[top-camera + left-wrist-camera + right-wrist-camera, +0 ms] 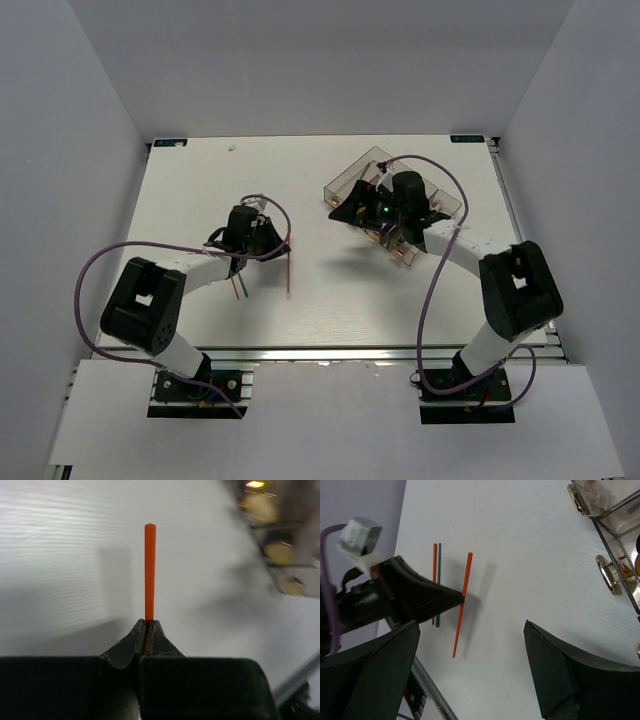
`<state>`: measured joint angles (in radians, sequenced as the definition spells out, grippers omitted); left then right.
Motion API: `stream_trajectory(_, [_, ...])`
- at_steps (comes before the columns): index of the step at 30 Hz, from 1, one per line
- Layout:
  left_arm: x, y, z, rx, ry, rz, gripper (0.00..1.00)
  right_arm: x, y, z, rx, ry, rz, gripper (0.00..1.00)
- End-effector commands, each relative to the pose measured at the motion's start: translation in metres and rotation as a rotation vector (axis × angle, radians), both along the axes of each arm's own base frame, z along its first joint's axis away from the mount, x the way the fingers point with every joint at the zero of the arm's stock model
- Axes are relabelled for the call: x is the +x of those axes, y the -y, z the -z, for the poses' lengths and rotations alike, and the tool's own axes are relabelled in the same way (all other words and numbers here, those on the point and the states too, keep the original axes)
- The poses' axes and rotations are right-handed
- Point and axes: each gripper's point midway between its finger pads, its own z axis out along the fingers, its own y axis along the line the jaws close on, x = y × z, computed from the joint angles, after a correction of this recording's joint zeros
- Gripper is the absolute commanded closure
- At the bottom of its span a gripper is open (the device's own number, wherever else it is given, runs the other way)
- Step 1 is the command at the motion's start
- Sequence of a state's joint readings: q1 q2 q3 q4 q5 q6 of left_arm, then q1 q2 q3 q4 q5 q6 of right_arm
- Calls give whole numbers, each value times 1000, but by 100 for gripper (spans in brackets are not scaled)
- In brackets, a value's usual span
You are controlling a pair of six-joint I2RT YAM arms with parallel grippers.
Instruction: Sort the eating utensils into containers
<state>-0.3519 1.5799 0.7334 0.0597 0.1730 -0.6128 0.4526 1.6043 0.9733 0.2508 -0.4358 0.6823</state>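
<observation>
Left wrist: left fingers pinch orange chopstick; right fingers spread near containers.

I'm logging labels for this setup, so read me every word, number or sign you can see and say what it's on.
No legible text in any view.
Two small blue tags at the far corners of the table: too small to read.
The orange chopstick: no lettering.

The top camera looks down on the whole desk from behind; the left wrist camera peers closely past the left hand; the right wrist camera, farther off, shares the orange chopstick.
</observation>
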Motion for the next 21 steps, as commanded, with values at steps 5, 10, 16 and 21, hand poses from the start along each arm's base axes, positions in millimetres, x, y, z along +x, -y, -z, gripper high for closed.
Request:
stream_trajectory(5, [-20,89,-97,-411,292,322,100,19,-40,-30,58,86,-62,14])
stream_trajectory(10, [-23,101,-112,-522,316,332,100,15,-49,-20,55,77,-80,29])
stream_trajectory(16, [-22,113,-128,-604,337,356,100,19,-57,-6,-3,81,-58,30])
stream_trajectory(21, [-18,116,-127,-601,334,352,100,14,-65,-9,26,91,-94,100])
